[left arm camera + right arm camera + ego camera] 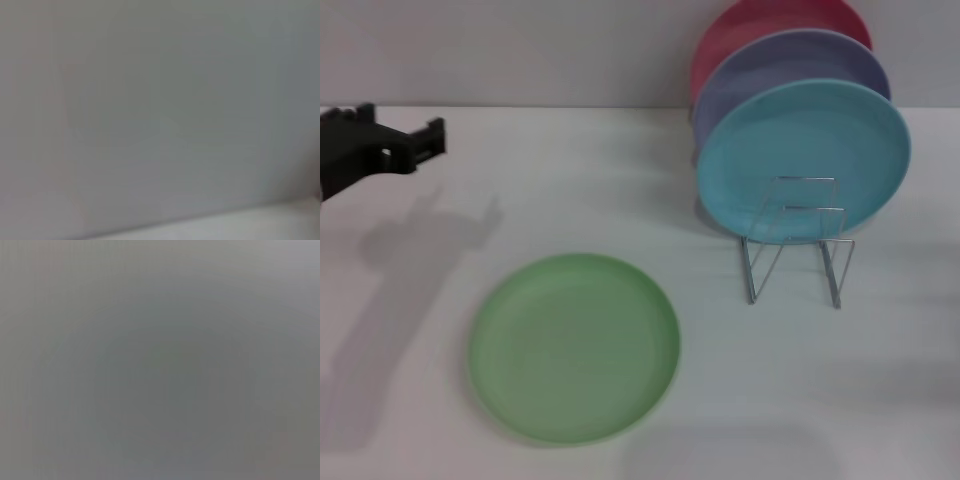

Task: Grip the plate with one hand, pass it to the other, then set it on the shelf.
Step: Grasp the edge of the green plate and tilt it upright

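The light green plate point(574, 346) lies flat on the white table, near the front and left of centre. The silver wire rack point(798, 240) stands to its right, with free dividers at its front end. My left gripper point(415, 143) shows at the far left edge of the head view, well behind and to the left of the green plate, apart from it and holding nothing. My right gripper is out of view. The right wrist view shows only a blank grey surface; the left also shows a strip of the white table.
Three plates stand upright in the rack: turquoise-blue point(804, 160) in front, lavender point(790, 75) behind it, red point(770, 25) at the back. The white table point(620, 180) spreads around the green plate, with a grey wall behind.
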You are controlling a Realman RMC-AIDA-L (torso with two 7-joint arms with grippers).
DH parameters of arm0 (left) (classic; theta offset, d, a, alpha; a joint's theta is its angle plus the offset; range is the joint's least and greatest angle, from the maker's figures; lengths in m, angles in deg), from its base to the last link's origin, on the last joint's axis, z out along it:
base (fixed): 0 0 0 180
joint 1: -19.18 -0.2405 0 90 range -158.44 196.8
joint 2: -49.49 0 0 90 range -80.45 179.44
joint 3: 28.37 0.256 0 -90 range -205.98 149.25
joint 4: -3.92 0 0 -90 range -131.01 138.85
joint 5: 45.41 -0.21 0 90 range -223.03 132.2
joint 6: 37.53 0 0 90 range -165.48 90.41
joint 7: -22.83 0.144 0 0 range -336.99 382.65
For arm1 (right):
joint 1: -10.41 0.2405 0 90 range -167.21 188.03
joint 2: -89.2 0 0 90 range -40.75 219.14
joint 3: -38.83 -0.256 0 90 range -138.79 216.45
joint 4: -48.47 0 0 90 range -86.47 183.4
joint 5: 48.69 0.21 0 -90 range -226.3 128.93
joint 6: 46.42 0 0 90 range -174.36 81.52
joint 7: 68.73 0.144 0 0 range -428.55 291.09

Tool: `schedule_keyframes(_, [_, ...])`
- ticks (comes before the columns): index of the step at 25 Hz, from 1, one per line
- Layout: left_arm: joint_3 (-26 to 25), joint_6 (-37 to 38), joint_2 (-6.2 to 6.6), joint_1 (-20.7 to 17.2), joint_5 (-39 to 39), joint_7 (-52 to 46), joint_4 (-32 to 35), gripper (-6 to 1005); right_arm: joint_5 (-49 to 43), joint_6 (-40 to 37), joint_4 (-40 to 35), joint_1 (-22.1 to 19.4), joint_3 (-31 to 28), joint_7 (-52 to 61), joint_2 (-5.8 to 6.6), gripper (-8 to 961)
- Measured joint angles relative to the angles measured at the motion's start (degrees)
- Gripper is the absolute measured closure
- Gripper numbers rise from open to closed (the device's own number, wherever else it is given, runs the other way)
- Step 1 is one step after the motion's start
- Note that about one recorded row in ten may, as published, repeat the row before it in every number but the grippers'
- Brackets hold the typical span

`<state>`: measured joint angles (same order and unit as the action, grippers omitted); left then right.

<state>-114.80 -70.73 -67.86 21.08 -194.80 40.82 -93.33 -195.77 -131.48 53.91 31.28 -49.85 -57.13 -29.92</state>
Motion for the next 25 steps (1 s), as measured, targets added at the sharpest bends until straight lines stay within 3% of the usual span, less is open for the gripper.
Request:
schedule_keyframes(2, [-1.3,-8.5,-0.66,1.3,0.3,-0.4,-2.9,216,0.0,0.6,0.0,0.1,0.0,0.0,0.04,123])
schedule_keyframes(3, [-1.3,-8.5,-0.66,1.3,0.3,-0.4,-2.9,216,0.0,0.7,0.0,0.1,0.0,0.0,0.06,123])
schedule_keyframes(4, [-1.8,-18.1,-0.55,3.5,0.1,-2.7,-4.7,217,0.1,0.9,0.0,0.1,0.0,0.0,0.09,124])
schedule_keyframes(9, [-2.6,-29.5,-0.71,7.4,-0.9,-3.7,-4.5,217,0.1,1.0,0.0,0.1,0.0,0.0,0.12,123])
schedule_keyframes(16, [-0.9,-37.0,-0.90,9.8,-3.6,-6.7,-1.6,216,0.1,1.0,0.0,0.0,-0.3,0.0,0.12,123])
schedule_keyframes(25, [-0.2,-40.0,-0.96,11.8,-3.8,-7.9,3.3,217,0.1,1.1,0.0,0.0,-0.4,0.1,0.12,124])
